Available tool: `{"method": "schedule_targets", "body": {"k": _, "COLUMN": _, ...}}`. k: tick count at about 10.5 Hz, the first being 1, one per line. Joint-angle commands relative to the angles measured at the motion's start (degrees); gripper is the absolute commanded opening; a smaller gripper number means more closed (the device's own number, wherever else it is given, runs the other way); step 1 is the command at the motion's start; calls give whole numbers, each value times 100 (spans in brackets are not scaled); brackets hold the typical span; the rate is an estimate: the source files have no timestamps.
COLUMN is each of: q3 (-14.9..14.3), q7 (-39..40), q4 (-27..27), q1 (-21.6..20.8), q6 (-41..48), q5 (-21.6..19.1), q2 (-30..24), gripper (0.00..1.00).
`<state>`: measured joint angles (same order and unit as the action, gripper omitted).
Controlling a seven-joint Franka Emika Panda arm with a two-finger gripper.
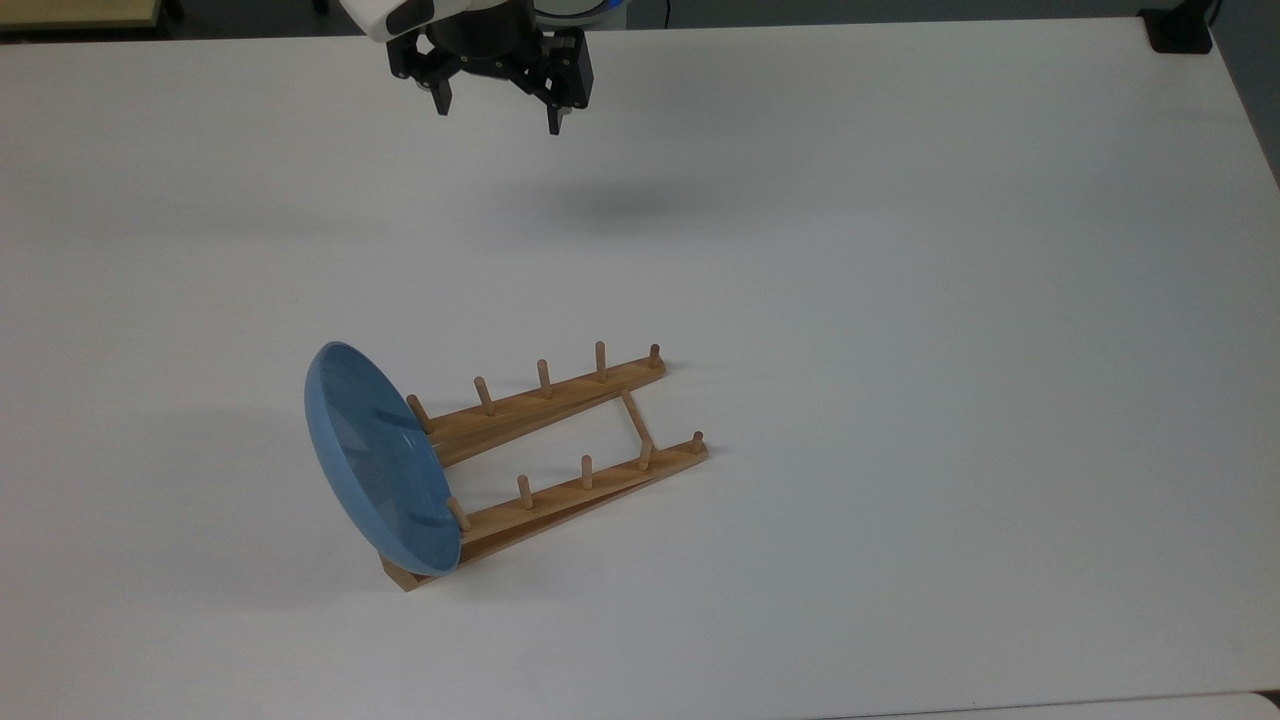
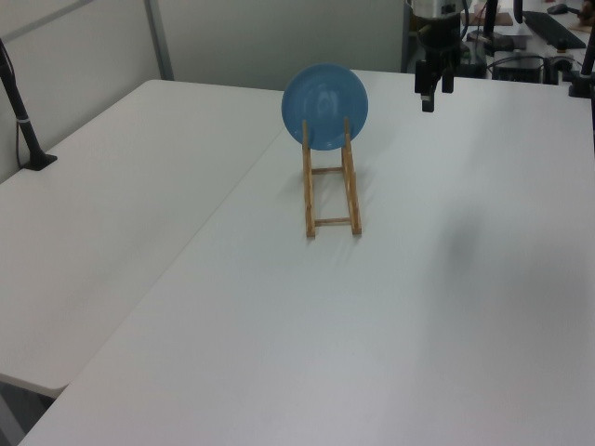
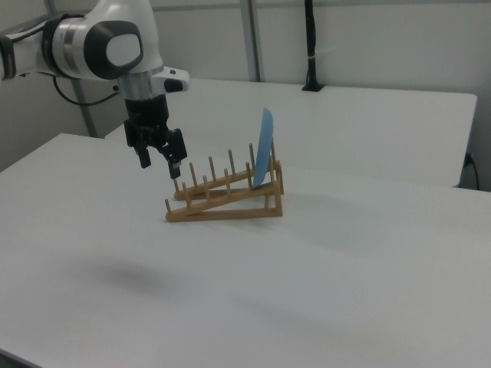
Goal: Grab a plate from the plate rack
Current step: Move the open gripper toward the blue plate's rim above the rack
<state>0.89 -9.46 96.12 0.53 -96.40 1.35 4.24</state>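
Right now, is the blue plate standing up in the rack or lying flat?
Standing up. The plate rests on its edge between pegs at the raised end of the wooden plate rack, leaning slightly.

The plate rack point(image 1: 560, 455) looks like plain light wood, unvarnished and matt, pegs and rails alike. The plate point(image 1: 380, 470), standing well away from the gripper point(image 1: 497, 103), is light-blue with a smooth, slightly shiny face, probably plastic, with faint rings catching a bit of light. The gripper itself is black, matt, hard plastic or metal, can't tell which. The arm point(image 3: 100, 42) above it has a glossy white shell. The table point(image 1: 900, 300) underneath is smooth matt white.
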Motion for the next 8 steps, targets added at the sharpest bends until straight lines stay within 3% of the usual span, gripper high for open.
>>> {"method": "schedule_targets", "body": {"k": 1, "q3": 43, "q7": 120, "q4": -32, "q1": 44, "q6": 166, "q5": -38, "q2": 41, "gripper": 100}}
{"method": "schedule_targets", "body": {"k": 8, "q3": 43, "q7": 128, "q4": -120, "q1": 52, "q6": 166, "q5": -29, "q2": 50, "gripper": 100}}
